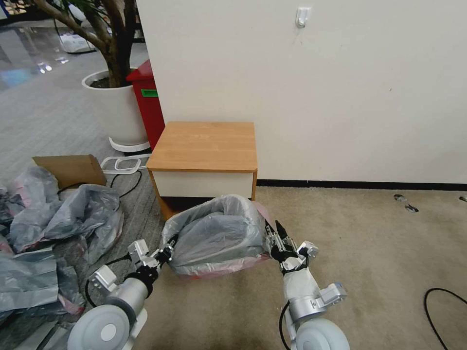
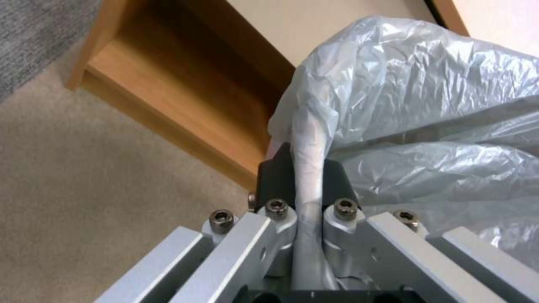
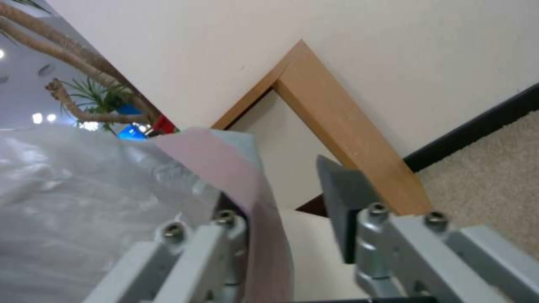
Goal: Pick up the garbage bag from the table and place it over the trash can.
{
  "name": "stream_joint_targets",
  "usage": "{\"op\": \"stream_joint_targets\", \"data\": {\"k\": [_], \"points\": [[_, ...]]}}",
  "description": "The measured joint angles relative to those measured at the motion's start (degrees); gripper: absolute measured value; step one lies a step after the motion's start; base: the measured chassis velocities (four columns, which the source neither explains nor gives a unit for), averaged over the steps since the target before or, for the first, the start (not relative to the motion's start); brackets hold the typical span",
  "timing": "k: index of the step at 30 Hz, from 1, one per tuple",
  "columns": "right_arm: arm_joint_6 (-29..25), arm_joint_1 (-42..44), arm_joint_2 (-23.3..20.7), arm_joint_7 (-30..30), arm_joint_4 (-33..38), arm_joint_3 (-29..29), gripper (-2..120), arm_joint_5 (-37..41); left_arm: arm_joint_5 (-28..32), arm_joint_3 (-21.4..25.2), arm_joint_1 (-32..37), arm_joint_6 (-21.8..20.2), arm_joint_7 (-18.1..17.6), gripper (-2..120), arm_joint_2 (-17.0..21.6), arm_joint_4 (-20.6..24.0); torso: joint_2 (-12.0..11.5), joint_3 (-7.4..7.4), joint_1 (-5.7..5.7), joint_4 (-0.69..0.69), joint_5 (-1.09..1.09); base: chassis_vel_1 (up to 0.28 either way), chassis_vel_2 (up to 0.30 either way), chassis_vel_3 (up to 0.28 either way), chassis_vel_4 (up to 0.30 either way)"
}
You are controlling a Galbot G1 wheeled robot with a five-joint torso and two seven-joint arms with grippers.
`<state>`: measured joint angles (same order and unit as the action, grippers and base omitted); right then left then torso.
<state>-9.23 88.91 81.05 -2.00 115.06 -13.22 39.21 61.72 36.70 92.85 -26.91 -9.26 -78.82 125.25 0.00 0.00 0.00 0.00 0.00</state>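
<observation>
Head view shows my left gripper (image 1: 165, 253) pinching the garbage bag (image 1: 216, 233) while the right gripper (image 1: 272, 238) closes on it, so I'd stretch its rim evenly over the trash can.

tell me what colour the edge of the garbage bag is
Pinkish-red on the garbage bag, clearest in the right wrist view.

nightstand (image 1: 204, 145): one showing, with one white drawer (image 1: 202, 183) | garbage bag (image 1: 219, 233): one stretching open | hands: two showing, left hand (image 1: 165, 253), right hand (image 1: 273, 236) | red bin (image 1: 146, 99): one standing | white planter (image 1: 114, 109): one standing | cardboard piece (image 1: 73, 167): one lying | wall hook (image 1: 302, 17): one hanging
</observation>
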Motion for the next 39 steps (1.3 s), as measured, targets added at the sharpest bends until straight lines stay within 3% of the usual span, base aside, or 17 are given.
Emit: {"op": "stream_joint_targets", "data": {"k": [8,20,23,26,36,39], "points": [[1.9,-3.2,-1.0,-2.3,-4.0,-0.4,0,0.0,-0.9,-0.5,0.8,-0.9,2.3,0,-0.1,1.6,0.0,0.0,0.0,0.0,0.0,0.0,0.0,0.0,0.0],[2.8,-6.2,-2.2,-4.1,-8.2,-1.4,1,-2.2,-1.3,-0.8,1.1,-0.4,2.4,0,-0.3,2.2,0.0,0.0,0.0,0.0,0.0,0.0,0.0,0.0,0.0],[2.7,-5.9,-2.2,-4.2,-8.0,-1.5,5,-2.9,-1.4,-0.7,1.1,-0.3,2.4,0,-0.3,2.1,0.0,0.0,0.0,0.01,0.0,0.0,0.0,0.0,0.0],[2.5,-2.4,-2.0,-4.0,-3.6,-1.7,24,-9.6,-2.4,-0.2,0.1,0.3,1.8,0,0.5,1.2,0.0,0.0,0.0,0.0,0.0,0.0,0.0,0.0,0.0],[6.3,3.5,-3.1,-1.0,6.4,-1.3,55,-7.3,-5.8,1.7,-1.1,1.4,-2.0,0,1.2,-0.2,0.0,0.0,0.0,0.0,-0.01,0.0,0.0,0.0,0.0],[3.8,4.9,-3.9,-0.2,9.3,-1.9,70,-7.8,-13.7,1.2,-1.0,2.1,-3.1,0,1.2,-0.7,0.0,0.0,0.0,0.0,0.0,0.0,0.0,0.0,0.0]]}}
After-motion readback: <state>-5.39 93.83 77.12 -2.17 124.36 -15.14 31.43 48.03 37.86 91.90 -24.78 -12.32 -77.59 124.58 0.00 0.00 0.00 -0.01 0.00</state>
